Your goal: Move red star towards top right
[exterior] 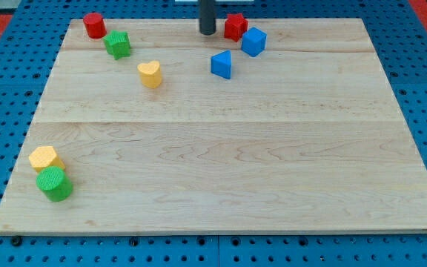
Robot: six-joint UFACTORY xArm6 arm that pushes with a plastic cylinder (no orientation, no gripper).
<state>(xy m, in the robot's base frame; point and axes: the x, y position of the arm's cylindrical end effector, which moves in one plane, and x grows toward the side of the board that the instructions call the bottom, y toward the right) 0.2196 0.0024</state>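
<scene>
Pale wooden board [221, 148] sits on blue pegboard; my tip [207, 33] is a bare rod with nothing to open or close, standing just left of the red star [235, 27] near the view's top edge; pushing right risks driving the star behind the blue cube [253, 41], or off the board.

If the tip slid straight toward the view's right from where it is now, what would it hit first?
Most likely the red star, just right of my tip, seemingly apart. The blue cube sits beyond and slightly lower, though depth is uncertain.
</scene>
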